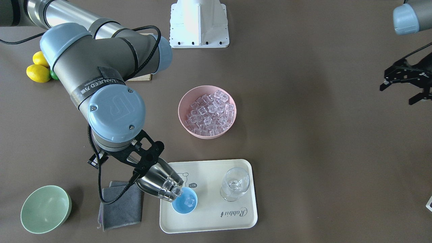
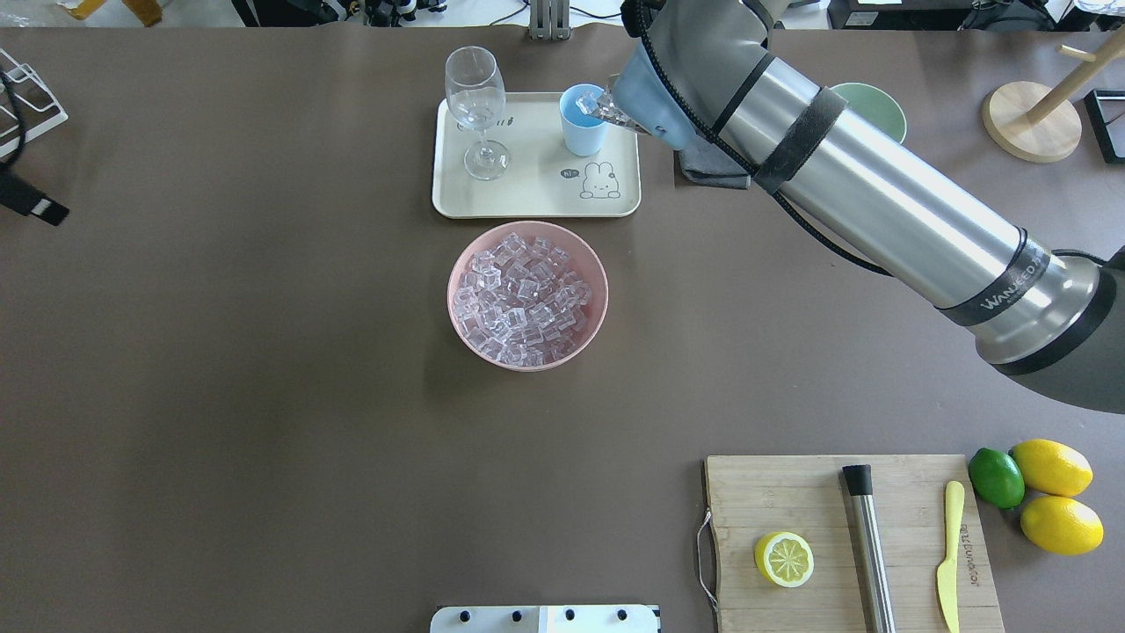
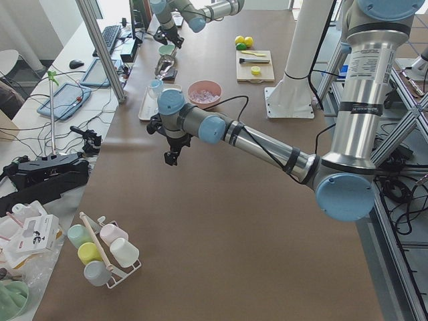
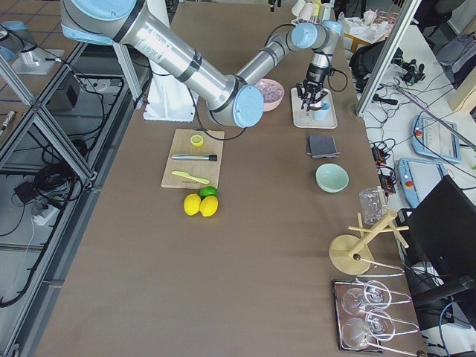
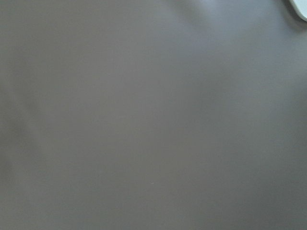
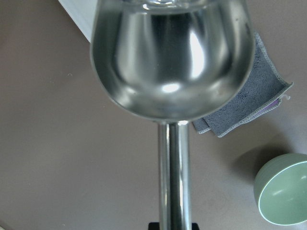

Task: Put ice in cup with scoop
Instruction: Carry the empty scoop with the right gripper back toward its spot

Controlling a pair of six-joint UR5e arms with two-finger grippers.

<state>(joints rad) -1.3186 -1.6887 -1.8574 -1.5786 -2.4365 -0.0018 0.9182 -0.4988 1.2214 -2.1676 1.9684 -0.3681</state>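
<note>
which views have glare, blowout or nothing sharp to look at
right wrist-mounted: glare streaks and warped reflections on the scoop, which fills the top of the view; left wrist-mounted: only bare table, soft, no detail; exterior front-facing: the white base plate is blown out, the ice glints.

One camera looks steeply down from the counter's (image 1: 303, 135) far edge toward the robot's base (image 1: 199, 23), another from behind the robot, and both share the tray (image 1: 189, 222) and bowl (image 1: 181, 114). Two distant cameras look along the counter from its end edges. The right wrist camera sits close on the scoop (image 6: 172, 57); the left one sees bare counter.
</note>
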